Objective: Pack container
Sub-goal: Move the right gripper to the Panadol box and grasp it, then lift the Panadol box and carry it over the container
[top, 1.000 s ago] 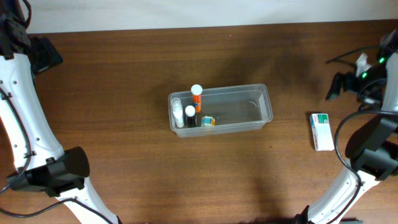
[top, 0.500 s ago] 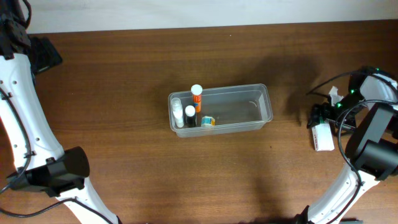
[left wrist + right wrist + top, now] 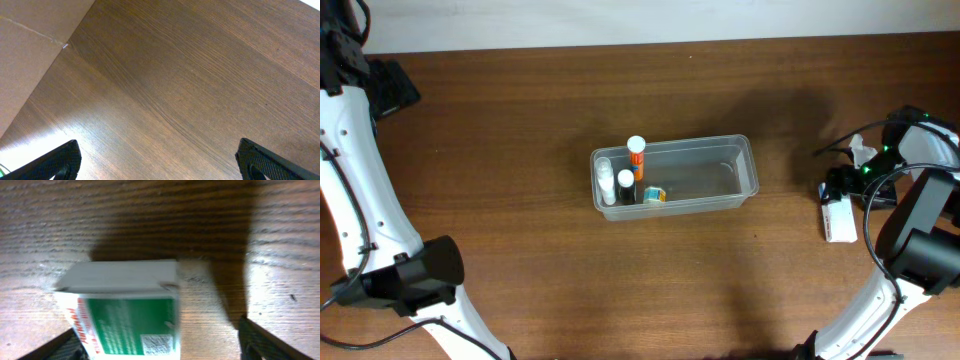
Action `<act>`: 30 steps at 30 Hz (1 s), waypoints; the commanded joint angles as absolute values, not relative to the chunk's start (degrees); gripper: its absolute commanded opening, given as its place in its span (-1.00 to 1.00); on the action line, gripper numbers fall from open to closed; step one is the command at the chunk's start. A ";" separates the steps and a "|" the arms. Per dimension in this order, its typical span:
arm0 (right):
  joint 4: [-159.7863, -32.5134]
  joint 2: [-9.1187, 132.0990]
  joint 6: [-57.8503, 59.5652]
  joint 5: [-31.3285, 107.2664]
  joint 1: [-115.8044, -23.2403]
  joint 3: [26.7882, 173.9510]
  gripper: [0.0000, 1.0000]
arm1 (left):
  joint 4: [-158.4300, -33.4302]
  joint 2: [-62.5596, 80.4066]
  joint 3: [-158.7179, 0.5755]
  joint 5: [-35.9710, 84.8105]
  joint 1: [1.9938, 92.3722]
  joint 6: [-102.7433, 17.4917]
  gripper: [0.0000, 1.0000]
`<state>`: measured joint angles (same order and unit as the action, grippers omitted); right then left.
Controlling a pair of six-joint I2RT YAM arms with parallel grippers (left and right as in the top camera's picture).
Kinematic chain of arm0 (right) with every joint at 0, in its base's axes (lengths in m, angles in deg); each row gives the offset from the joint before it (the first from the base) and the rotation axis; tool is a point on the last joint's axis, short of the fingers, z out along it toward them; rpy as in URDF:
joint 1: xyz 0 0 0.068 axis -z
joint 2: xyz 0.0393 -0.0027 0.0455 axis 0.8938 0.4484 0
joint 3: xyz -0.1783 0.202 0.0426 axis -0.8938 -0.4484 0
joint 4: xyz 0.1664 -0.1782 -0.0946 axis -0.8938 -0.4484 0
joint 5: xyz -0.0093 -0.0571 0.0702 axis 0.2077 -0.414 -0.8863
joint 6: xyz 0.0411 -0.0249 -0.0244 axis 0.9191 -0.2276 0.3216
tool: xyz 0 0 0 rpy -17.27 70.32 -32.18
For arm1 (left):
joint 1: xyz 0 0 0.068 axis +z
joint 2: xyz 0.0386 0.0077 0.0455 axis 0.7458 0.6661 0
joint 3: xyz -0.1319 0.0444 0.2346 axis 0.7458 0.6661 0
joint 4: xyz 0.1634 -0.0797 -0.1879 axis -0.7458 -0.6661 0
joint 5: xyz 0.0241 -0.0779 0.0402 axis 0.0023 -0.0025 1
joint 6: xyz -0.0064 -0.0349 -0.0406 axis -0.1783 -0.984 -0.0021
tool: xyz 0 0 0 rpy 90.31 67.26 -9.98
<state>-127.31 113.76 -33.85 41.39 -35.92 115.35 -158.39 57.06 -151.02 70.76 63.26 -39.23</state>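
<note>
While the container (image 3: 675,177) sits mid-bench with small bottles (image 3: 625,180) at its left end, the right hand (image 3: 839,192) has dropped from the far right onto the white-and-green box (image 3: 122,307), fingers apart astride it and not yet closing. Likely a pickup comes next. The left hand (image 3: 157,160) hangs wide open over bare bench (image 3: 165,75).

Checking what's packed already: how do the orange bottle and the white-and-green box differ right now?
The orange bottle stands upright inside the clear container; the white-and-green box lies flat on the table, outside it. The right gripper is at the box; nothing is near the bottle.
</note>
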 commanded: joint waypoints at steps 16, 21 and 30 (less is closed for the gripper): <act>-131.18 115.99 -17.28 45.24 -40.53 110.00 0.41 | -158.41 57.37 -151.22 71.32 63.46 -39.80 0.99; -128.90 115.99 -15.71 45.24 -40.84 107.37 0.41 | -158.41 57.37 -151.22 71.32 63.46 -39.80 0.99; -128.03 115.97 -15.51 45.26 -40.68 107.31 0.01 | -158.41 57.37 -151.22 71.32 63.46 -39.80 0.99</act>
<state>-129.93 112.58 -16.50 47.53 -40.86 110.15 -158.39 57.06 -151.02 70.73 63.26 -39.23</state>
